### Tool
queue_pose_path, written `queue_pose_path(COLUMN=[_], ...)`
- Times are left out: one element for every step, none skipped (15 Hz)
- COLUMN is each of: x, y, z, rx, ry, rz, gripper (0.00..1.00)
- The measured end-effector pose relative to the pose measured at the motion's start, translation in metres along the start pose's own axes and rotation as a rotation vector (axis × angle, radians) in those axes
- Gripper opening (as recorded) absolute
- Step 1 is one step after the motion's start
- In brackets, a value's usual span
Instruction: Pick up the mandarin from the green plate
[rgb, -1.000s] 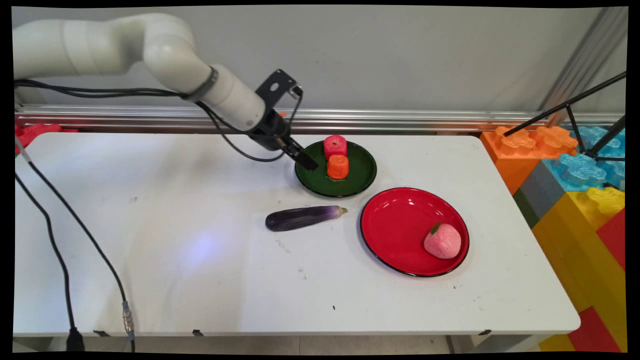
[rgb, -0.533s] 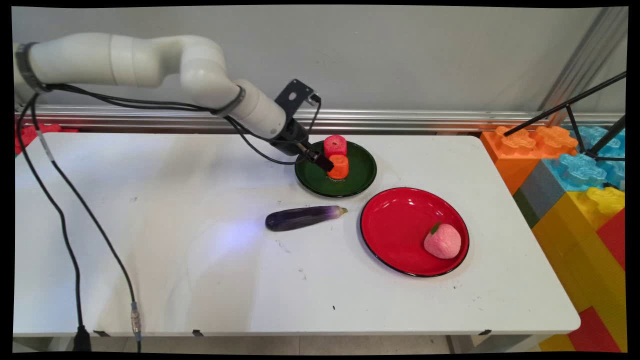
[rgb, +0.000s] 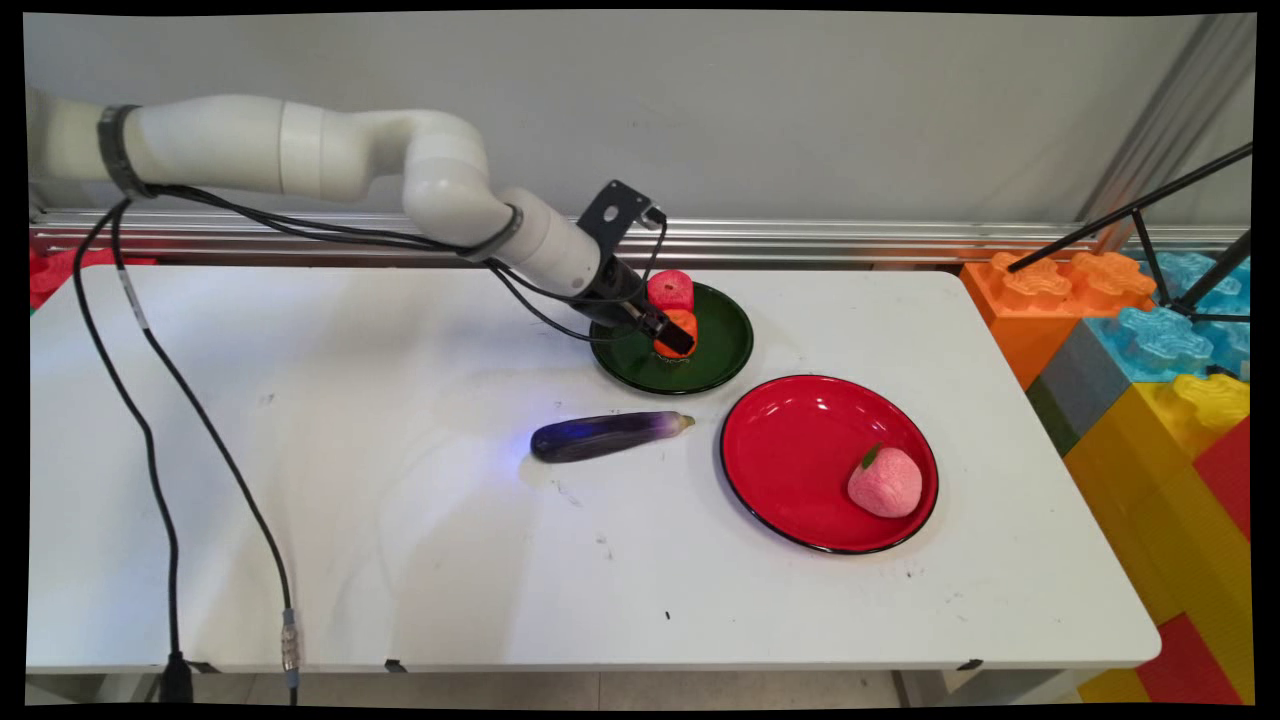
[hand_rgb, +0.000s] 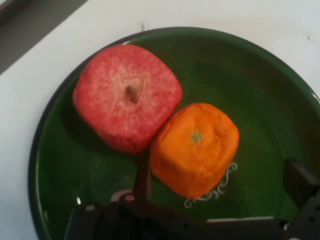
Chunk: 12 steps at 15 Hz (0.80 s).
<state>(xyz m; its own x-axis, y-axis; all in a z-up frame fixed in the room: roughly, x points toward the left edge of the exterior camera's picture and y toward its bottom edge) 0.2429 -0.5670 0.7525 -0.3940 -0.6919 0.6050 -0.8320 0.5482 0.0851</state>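
Observation:
A dark green plate at the back of the table carries a red apple-shaped toy and an orange toy fruit, touching each other. My gripper is low over the plate, open, reaching in from the left. One finger stands in the gap beside the apple. The other finger is on the orange's far side, so the orange sits between the two. Neither finger visibly presses on it.
A purple eggplant lies on the table in front of the green plate. A red plate to the right holds a pink peach toy. Big coloured blocks and a black tripod stand at the right edge.
The arm has reached further right and down, bringing the gripper from the green plate's left rim to around the orange fruit. Nothing on the table has moved.

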Motion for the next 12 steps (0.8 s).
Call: queue_pose_path(x=[-0.001,-0.002,-0.002,-0.003,-0.004,-0.005,-0.006,-0.007,-0.007,-0.008,-0.008,-0.008], y=[0.001,0.002,0.002,0.003,0.003,0.003,0.003,0.004,0.004,0.004,0.004,0.004], z=[0.004,0.008,0.010,0.013,0.016,0.019,0.021,0.023,0.025,0.027,0.027,0.029], rx=[-0.002,-0.003,-0.003,-0.003,-0.001,0.001,0.003,0.005,0.007,0.008,0.009,0.011], ry=[0.004,0.008,0.011,0.014,0.017,0.021,0.025,0.028,0.032,0.035,0.037,0.040], rz=[-0.003,-0.004,-0.004,-0.004,-0.005,-0.004,-0.003,-0.002,0.000,0.001,0.002,0.004], gripper=[1.00,1.00,1.00,1.00,1.00,1.00,1.00,1.00,1.00,1.00,1.00,1.00])
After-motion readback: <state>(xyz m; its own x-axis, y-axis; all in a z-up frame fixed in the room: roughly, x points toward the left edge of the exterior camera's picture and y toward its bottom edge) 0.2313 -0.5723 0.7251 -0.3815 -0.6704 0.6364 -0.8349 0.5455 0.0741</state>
